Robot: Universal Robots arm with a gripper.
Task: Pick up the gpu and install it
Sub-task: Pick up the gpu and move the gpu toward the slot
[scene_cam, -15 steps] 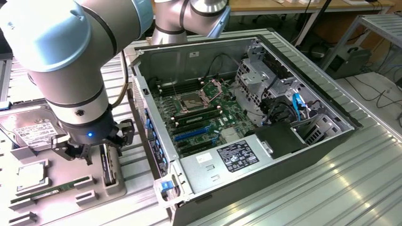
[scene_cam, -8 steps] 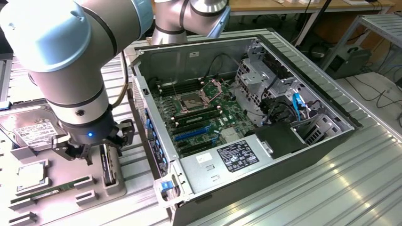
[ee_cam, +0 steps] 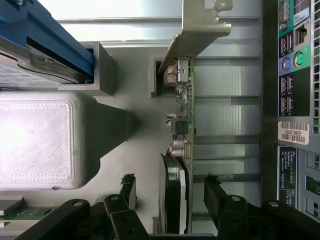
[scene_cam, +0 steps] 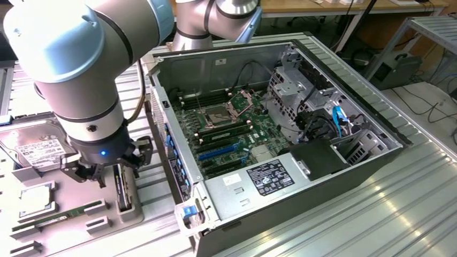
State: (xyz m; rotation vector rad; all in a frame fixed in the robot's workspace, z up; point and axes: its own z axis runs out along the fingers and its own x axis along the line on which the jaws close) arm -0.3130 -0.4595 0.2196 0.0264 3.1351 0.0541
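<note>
Green-edged and black-faced, the gpu [scene_cam: 123, 188] stands on edge in a grey holder [scene_cam: 132, 215] at the lower left of the exterior view, just beside the open computer case [scene_cam: 321, 214]. The tool [scene_cam: 107, 179] straddles it, fingers [ee_cam: 214, 195] spread wide and touching neither face.

Metal, matt plastic
The flat green-boarded gpu [ee_cam: 184, 107] had a silver metal bracket [ee_cam: 196, 30] gleaming dully (unpainted); the grey plastic tray [ee_cam: 147, 150] looked matt.
</note>
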